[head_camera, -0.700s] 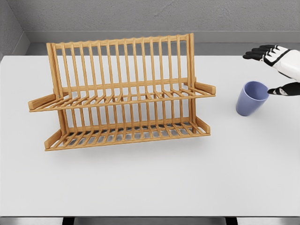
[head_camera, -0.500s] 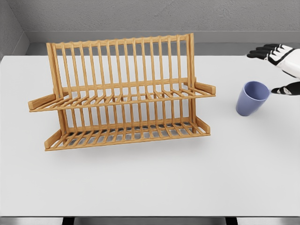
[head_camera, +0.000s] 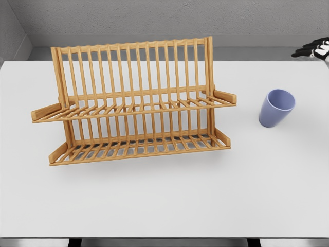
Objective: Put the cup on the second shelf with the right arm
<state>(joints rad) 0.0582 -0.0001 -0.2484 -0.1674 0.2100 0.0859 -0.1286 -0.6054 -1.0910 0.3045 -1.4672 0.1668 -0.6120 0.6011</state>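
**Head view: right hand at the frame edge, cup unheld**

Only a few black fingertips of the right hand (head_camera: 314,49) show at the upper right edge; whether it is spread or curled I cannot tell. It holds nothing. The blue cup (head_camera: 276,108) stands on the white desk (head_camera: 205,195), upright, well below the hand and right of the wooden rack (head_camera: 131,103). A sideways approach could topple the upright cup.

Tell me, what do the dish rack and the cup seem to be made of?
Dish rack: apparently wood, perhaps bamboo, with a satin finish; warm tan slats with faint grain. Cup: smooth matte lavender-blue, plastic or glazed ceramic; the render leaves this open.
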